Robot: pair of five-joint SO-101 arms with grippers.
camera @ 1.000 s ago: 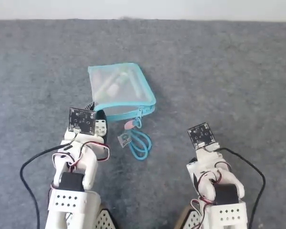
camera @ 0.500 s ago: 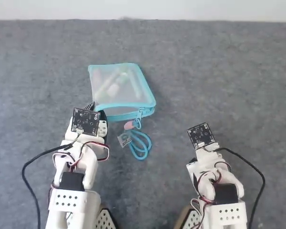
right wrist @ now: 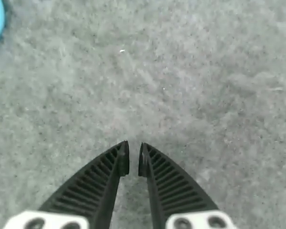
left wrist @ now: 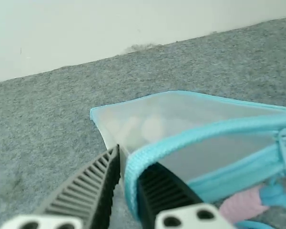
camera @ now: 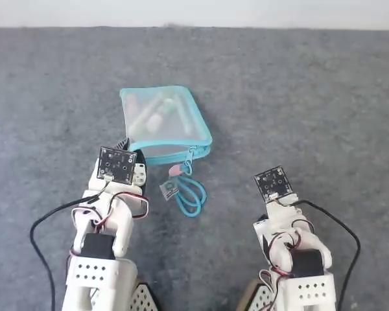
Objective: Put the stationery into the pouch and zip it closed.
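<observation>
A translucent pouch (camera: 165,123) with teal trim lies flat on the grey carpet, and pale stationery (camera: 155,111) shows through its mesh. Its zipper pull (camera: 190,155) sits at the near right corner, where a pink tag (camera: 175,170), a grey tag (camera: 168,189) and a teal cord loop (camera: 192,194) trail towards the arms. My left gripper (left wrist: 128,162) is shut on the pouch's teal zip edge (left wrist: 181,140) at the near left corner (camera: 136,155). My right gripper (right wrist: 133,155) is shut on nothing, low over bare carpet to the right of the cord.
The right arm (camera: 274,183) stands well to the right of the pouch. Grey carpet (camera: 298,97) stretches wide on all sides, up to a pale wall (camera: 194,13) at the far edge.
The left gripper has stayed in place, still holding the pouch corner. The pouch and the right arm have not moved.
</observation>
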